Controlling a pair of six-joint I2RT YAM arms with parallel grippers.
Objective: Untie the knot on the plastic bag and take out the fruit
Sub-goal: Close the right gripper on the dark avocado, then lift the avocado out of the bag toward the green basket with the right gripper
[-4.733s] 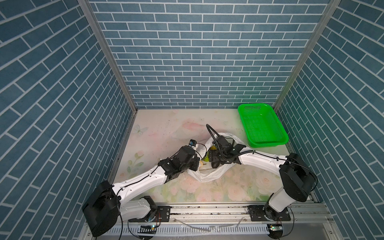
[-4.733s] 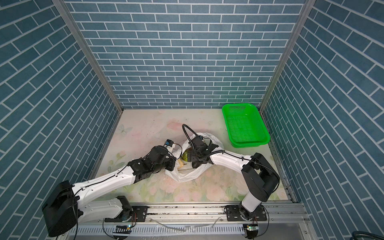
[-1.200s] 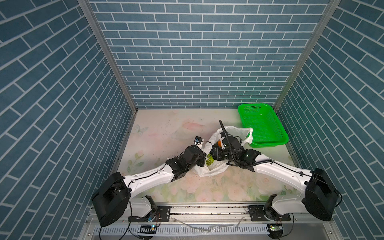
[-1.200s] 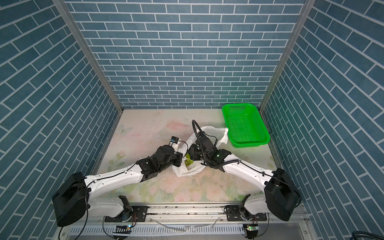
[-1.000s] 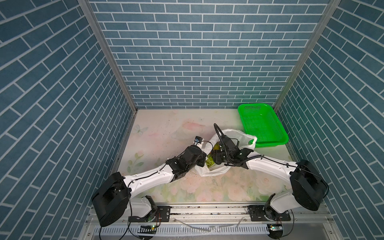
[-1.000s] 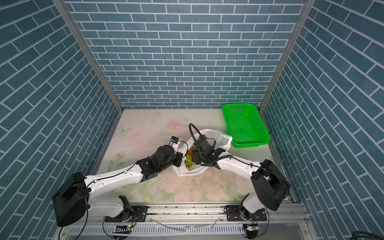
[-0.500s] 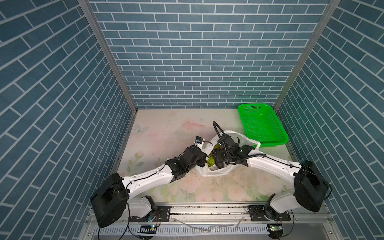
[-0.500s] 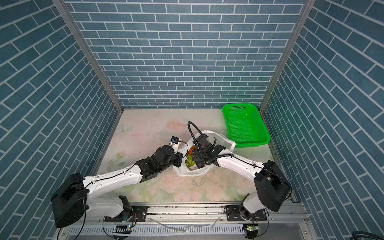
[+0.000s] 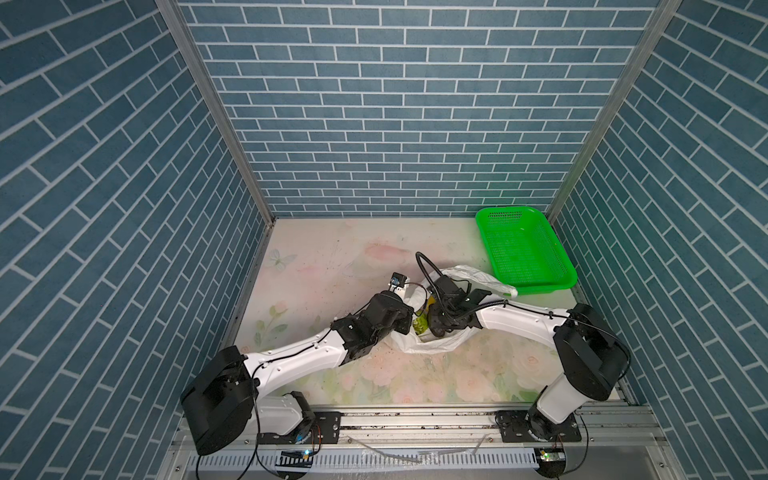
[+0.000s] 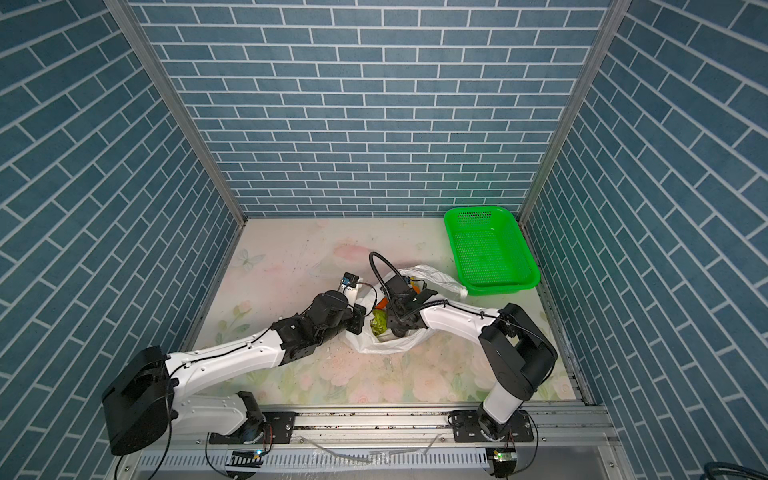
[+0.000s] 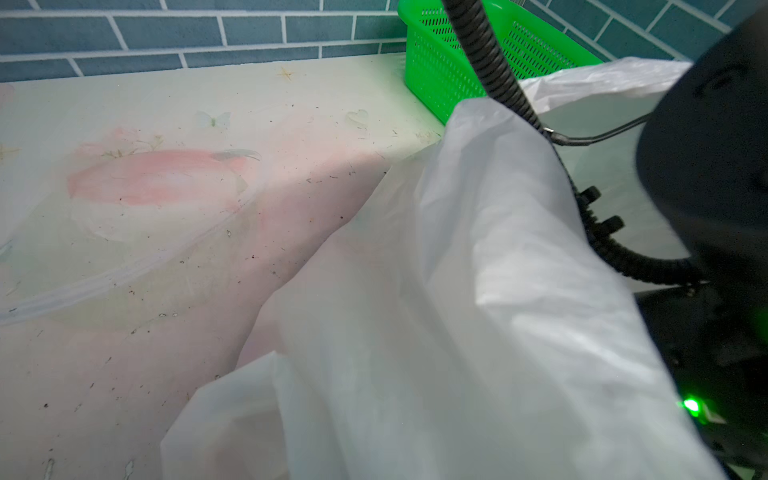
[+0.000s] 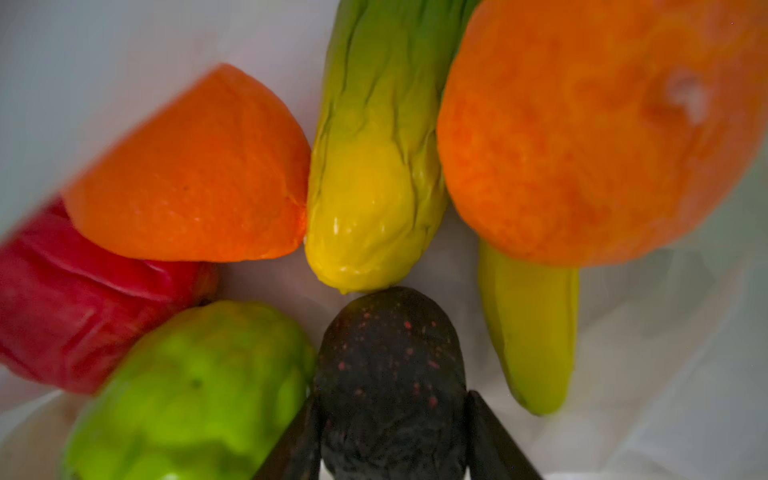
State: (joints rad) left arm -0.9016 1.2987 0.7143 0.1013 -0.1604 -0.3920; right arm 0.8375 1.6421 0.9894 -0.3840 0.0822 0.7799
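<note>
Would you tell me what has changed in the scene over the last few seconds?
The right tool has pushed down into the open plastic bag, toward the near side, and its fingers now flank the dark avocado, apparently taking hold of it. The left tool stayed shut on the bag's rim, holding the mouth open; the green basket has not moved.

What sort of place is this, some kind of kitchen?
Probably a robot test booth, not a kitchen: two robot arms bolted to a metal rail, brick-print wall panels boxing in a floral tabletop, and fruit in a plastic bag.
</note>
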